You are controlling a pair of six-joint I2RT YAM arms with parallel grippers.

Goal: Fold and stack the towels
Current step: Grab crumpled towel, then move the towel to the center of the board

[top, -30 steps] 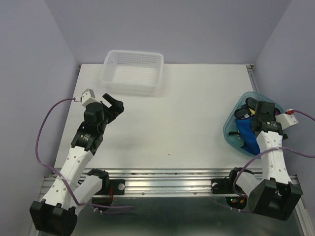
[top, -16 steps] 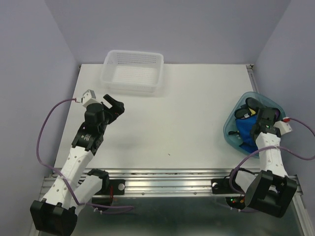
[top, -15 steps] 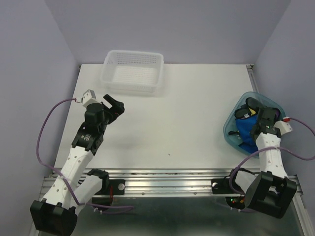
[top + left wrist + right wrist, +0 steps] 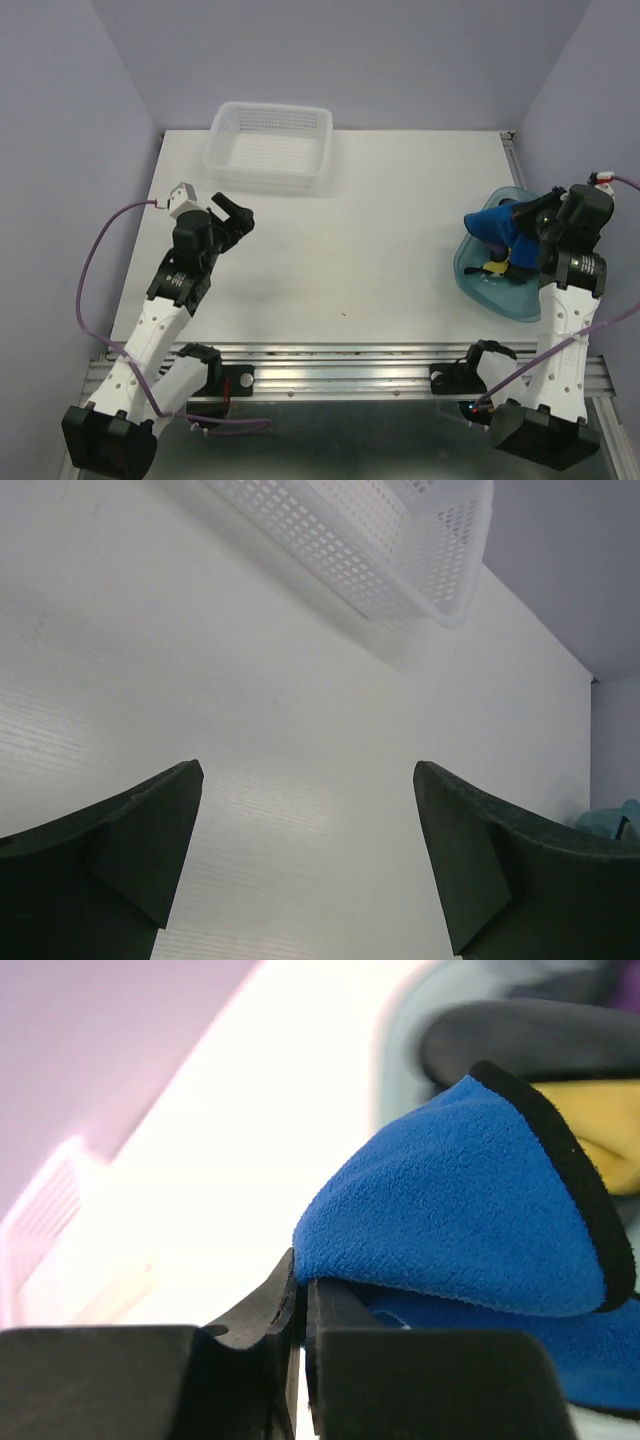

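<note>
Right wrist view: I observed the right gripper (image 4: 300, 1295) with its jaws pressed together, pinching a fold of the bright blue towel (image 4: 450, 1210). The cloth bulged above and to the right of the fingers. A yellow towel (image 4: 590, 1130) and a dark towel (image 4: 530, 1045) lay behind it.

In the top external view, the blue towel was bunched over the far-left part of the translucent blue tub (image 4: 478, 276), at the right side of the table (image 4: 380, 220). The left gripper (image 4: 228, 215) was spread wide and held nothing. It hung over bare table on the left side, on the near side of the white mesh basket (image 4: 270, 145) and apart from it.
</note>
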